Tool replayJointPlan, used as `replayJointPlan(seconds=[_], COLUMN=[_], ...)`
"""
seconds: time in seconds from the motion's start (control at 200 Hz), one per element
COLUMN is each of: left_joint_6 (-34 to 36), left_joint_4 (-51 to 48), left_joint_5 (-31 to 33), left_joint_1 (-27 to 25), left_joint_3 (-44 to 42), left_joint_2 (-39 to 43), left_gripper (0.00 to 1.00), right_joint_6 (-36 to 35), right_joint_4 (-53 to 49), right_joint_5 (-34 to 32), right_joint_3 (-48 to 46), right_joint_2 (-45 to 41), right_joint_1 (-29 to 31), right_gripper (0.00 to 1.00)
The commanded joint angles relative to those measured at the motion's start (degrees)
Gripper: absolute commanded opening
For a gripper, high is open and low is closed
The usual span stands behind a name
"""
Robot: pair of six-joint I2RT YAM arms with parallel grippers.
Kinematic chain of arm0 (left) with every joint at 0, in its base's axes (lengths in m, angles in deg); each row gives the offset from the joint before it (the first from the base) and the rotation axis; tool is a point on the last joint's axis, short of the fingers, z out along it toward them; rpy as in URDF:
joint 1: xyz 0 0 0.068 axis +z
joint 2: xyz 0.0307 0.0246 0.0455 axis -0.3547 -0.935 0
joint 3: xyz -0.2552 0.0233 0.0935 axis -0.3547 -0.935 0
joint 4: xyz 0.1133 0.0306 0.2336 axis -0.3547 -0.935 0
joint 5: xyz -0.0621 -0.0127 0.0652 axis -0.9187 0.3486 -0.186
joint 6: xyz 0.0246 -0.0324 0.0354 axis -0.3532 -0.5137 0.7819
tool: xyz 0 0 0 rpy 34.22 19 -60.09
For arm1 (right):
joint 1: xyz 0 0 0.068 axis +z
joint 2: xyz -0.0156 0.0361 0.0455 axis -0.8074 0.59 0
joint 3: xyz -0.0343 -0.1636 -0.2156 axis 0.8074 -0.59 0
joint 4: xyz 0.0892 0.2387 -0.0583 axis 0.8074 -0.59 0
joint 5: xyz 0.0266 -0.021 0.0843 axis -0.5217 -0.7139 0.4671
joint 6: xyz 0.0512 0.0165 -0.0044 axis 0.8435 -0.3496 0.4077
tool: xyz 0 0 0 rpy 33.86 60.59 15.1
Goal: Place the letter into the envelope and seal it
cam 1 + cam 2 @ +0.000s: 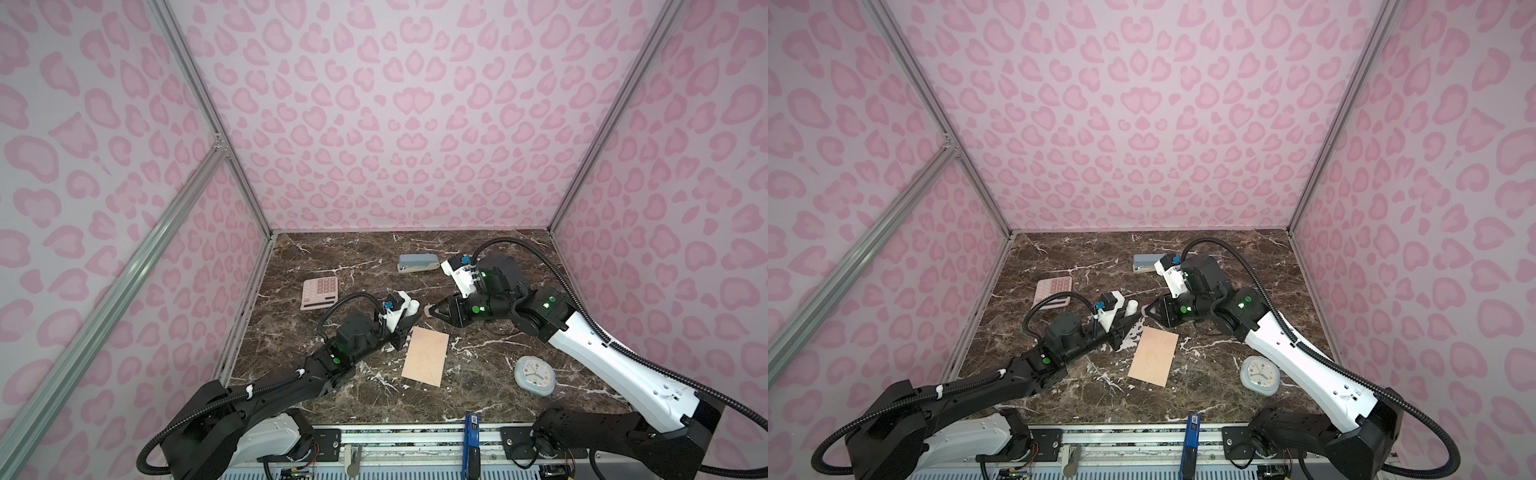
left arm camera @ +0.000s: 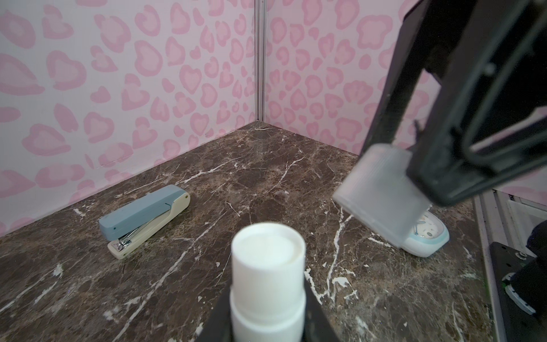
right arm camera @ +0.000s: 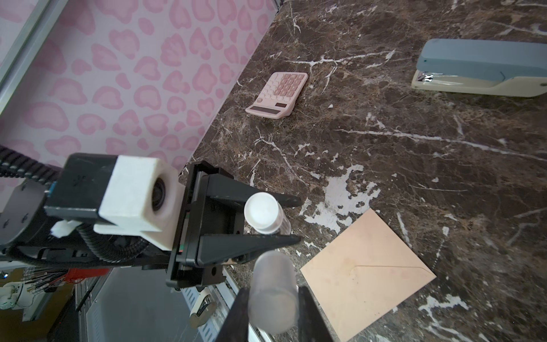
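Observation:
The peach envelope [image 1: 426,356] [image 1: 1153,356] [image 3: 367,272] lies flat mid-table with its pointed flap folded down. The letter is hidden from every view. My left gripper [image 1: 409,314] [image 2: 268,299] is shut on a white glue stick [image 1: 412,306] [image 2: 268,266] [image 3: 262,211] held above the table, just beyond the envelope's far end. Facing it, my right gripper [image 1: 432,311] [image 3: 273,302] is shut on the stick's translucent cap [image 1: 427,309] [image 2: 381,195] [image 3: 273,290]. Cap and stick tip stand a small gap apart.
A blue-and-cream stapler [image 1: 417,263] [image 2: 145,219] lies at the back. A pink calculator [image 1: 319,293] [image 3: 276,94] sits at the left, near the wall. A pale blue clock [image 1: 535,376] lies right of the envelope, beside the right arm. Pink patterned walls close three sides.

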Motion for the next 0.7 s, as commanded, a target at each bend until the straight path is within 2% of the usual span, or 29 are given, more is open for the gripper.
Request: replayJointPlan(seconds=[0.0,0.7], left_joint_6=[-0.2,0.1], left_joint_4=[3.3,3.5], left_joint_5=[-0.9,-1.1], left_joint_1=[-0.2,-1.6], left_joint_3=[0.7,2.2], left_joint_2=[-0.2,-1.8], left_gripper=[0.04,0.04], right_joint_6=[1.4,1.7], right_joint_4=[4.0,5.6], right_joint_5=[-0.1,0.6], right_joint_3=[-0.3,0.4], right_joint_2=[0.3,2.9], right_joint_1=[0.1,0.1], right_gripper=[0.26,0.25])
